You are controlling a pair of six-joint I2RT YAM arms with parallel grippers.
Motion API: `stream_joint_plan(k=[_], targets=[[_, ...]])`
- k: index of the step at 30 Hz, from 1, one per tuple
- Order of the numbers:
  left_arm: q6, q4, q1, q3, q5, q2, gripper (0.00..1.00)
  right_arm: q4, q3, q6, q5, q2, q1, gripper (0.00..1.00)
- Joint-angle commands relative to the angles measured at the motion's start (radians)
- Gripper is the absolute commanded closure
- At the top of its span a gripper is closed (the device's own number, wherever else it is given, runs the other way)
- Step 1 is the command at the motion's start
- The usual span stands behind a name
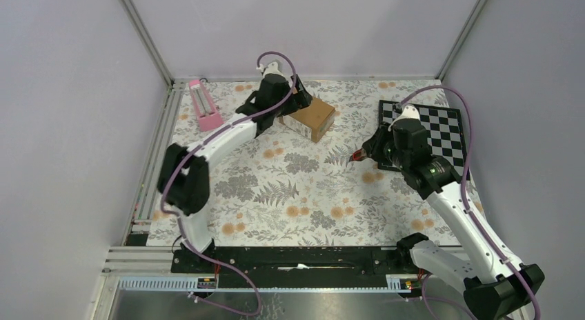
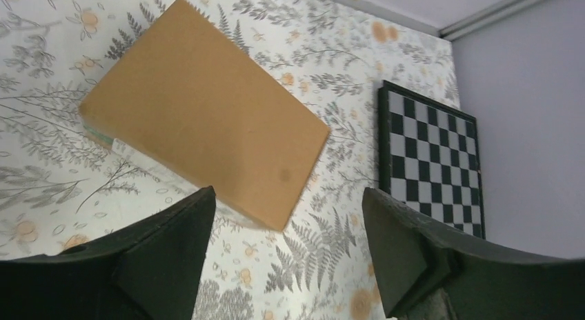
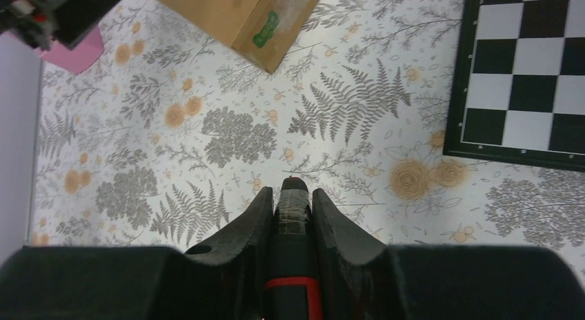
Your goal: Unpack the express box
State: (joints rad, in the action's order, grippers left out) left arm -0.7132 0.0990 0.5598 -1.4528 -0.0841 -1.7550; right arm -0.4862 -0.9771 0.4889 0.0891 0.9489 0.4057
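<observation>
I read the current step as the approach for opening: the box (image 1: 314,117) lies closed on the counter (image 1: 290,196), toward the far side and left of centre, turned at an angle, with its plain brown top face up and a label with a green mark on one end. The left tool (image 2: 288,197) moves high above the far side of the box with its fingers spread wide, and I see no contact with the cardboard. The right tool (image 3: 290,196) is pinched on a black rod (image 3: 292,265) with a red band and a taped tip. I judge this to be a cutter, though no blade is visible. It hovers over bare counter, well apart from the box, beside the chessboard (image 1: 434,134). The pink object (image 1: 205,105) stands at the far left, clear of both arms. The next move calls for the left tool to settle onto the box and steady it. The right tool must then bring the rod tip to the sealed seam, which I cannot locate from these views.
</observation>
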Motion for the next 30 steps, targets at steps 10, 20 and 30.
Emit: stream_joint_plan(k=[10, 20, 30], targets=[[0.201, 0.06, -0.036, -0.665, -0.22, -0.518, 0.18, -0.013, -0.082, -0.045, 0.1, -0.002, -0.001, 1.0], [0.47, -0.04, -0.046, -0.923, -0.384, -0.781, 0.22, -0.074, -0.081, -0.045, 0.074, -0.029, -0.001, 1.0], [0.492, 0.036, -0.064, -0.896, -0.148, -0.794, 0.4, -0.061, -0.056, -0.045, 0.076, -0.038, 0.0, 1.0]])
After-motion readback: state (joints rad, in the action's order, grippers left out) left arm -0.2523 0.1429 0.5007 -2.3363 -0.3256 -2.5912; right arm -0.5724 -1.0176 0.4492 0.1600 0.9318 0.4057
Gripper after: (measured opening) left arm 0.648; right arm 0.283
